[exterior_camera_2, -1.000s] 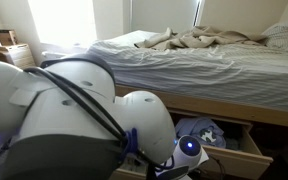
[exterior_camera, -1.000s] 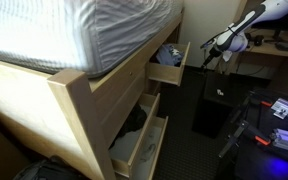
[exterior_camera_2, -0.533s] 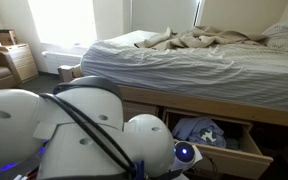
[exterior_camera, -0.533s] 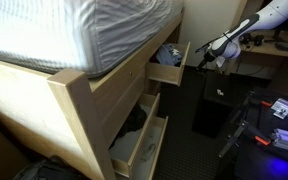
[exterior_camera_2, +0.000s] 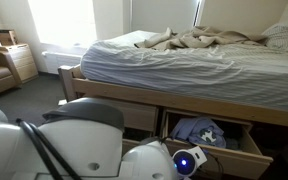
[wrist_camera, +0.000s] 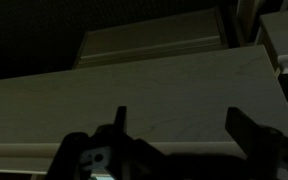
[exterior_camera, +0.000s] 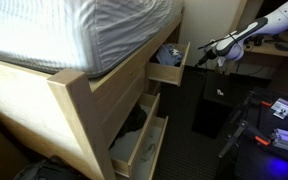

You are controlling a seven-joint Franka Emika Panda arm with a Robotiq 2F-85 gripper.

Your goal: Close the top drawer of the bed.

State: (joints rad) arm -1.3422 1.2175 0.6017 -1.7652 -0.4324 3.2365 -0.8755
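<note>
At the right of the bed point(exterior_camera: 76, 105), we find the top drawer point(exterior_camera: 167, 71) standing open; our gripper point(exterior_camera: 206, 49), spread wide and empty, hovers right of it, so the push remains.

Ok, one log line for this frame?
phase: pre-push | top drawer: pulled out, bluish cloth inside | gripper: open, near its front, contact unclear | lower drawers: also open
</note>
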